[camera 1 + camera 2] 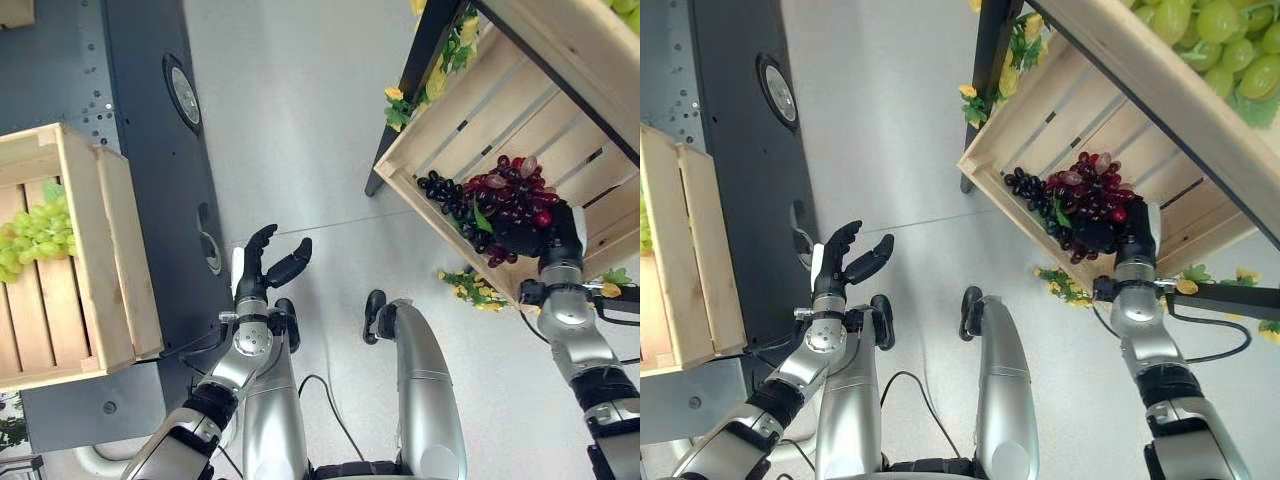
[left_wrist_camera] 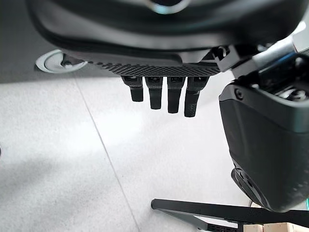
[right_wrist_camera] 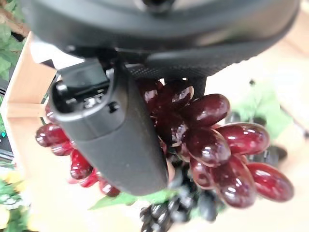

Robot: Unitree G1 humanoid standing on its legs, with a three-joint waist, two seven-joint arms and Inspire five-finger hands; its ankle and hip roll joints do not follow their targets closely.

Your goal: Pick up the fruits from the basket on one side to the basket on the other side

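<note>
At nine o'clock, left crate (image 1: 70, 260) holding green grapes (image 1: 35, 235). Near centre, left hand (image 1: 265, 265) idle over floor, fingers loosely spread, empty. At three o'clock, right hand (image 1: 545, 238) in right crate (image 1: 470, 125), thumb and fingers seemingly closed round red grapes (image 3: 212, 140), probably for setting down; black grapes (image 1: 445, 195) just beside.

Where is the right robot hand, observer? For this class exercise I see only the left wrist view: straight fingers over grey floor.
Observer: The right robot hand reaches into the right-side crate, at a bunch of red grapes.
Operator: Has it gripped them?
Observer: Its thumb lies across the bunch; whether it grips, I cannot tell.
Operator: Any other fruit there?
Observer: Black grapes lie beside the red ones.
Operator: And the other crate?
Observer: The left-side crate holds green grapes.
</note>
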